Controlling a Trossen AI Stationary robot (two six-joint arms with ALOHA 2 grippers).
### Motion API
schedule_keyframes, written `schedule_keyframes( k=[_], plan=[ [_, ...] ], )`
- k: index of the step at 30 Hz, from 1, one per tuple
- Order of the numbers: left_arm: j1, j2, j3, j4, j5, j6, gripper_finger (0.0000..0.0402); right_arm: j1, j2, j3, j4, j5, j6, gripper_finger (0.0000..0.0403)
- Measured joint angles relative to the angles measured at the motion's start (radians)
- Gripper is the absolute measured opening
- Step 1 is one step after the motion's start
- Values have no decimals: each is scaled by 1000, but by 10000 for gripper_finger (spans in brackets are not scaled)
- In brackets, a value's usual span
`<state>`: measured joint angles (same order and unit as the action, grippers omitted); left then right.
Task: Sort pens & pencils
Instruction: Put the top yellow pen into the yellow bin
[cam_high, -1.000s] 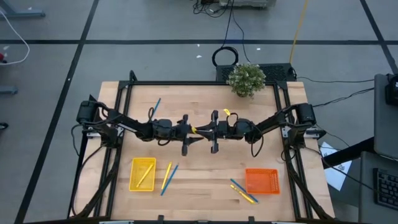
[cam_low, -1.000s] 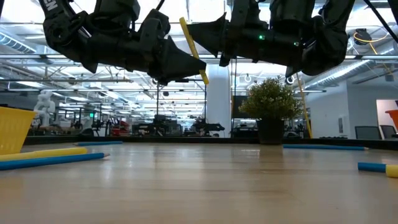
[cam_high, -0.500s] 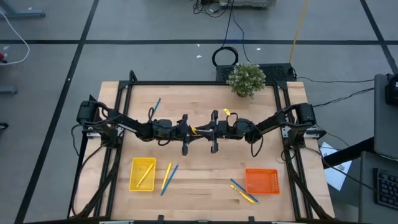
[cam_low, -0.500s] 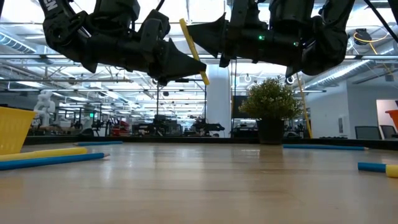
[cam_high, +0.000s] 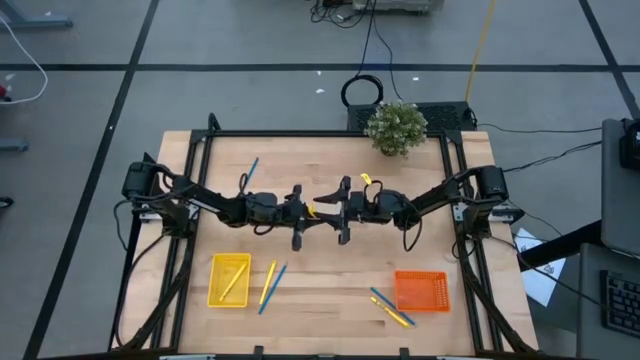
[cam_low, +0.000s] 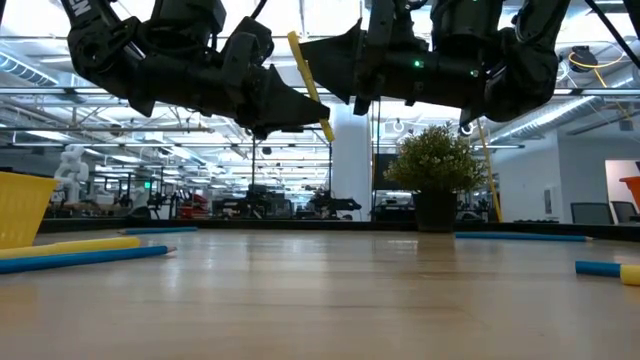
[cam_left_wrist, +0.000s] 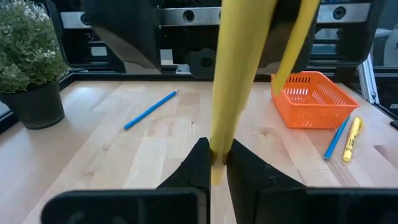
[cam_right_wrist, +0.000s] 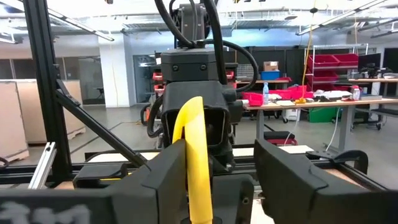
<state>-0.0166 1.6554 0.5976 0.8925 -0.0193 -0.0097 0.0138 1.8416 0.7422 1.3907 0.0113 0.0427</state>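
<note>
The left gripper (cam_left_wrist: 216, 163) has its jaws pinched narrow on the lower end of a thin yellow pen (cam_low: 310, 86), held tilted in the air above the middle of the wooden table (cam_high: 320, 285). Facing it, the right gripper (cam_right_wrist: 214, 177) has jaws standing wide with the same pen between them, not clamped; this looks like a hand-over from right to left.

To do it well, the right arm should back straight away along its own line so its fingers do not knock the pen, while the left keeps its pinch firm.

Outward from that pen: the yellow mesh basket (cam_high: 229, 279), with a pencil inside, sits toward the left arm's near corner, a yellow pencil and blue pencil (cam_high: 272, 286) just beside it. The orange mesh basket (cam_high: 421, 291) sits on the opposite near side, with more sticks beside it. A potted green plant (cam_high: 396, 127) stands at the far edge.
</note>
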Motion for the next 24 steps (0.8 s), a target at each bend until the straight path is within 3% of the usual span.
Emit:
schedule_keyframes(
  k=[7,14,21,24],
  plan=[
    [0,-55,-11,-64,-14,0,28,-14,-20,-30,-3,-6,26,198],
    [2,-152,-76,-59,-87,1,28,-14,-130,-101,-111,-12,22,200],
    [4,-330,-172,-84,-123,20,28,-14,-266,-172,-192,-8,16,199],
    [3,-459,-207,-177,-124,30,28,-14,-301,-202,-219,-7,-5,199]
  ],
)
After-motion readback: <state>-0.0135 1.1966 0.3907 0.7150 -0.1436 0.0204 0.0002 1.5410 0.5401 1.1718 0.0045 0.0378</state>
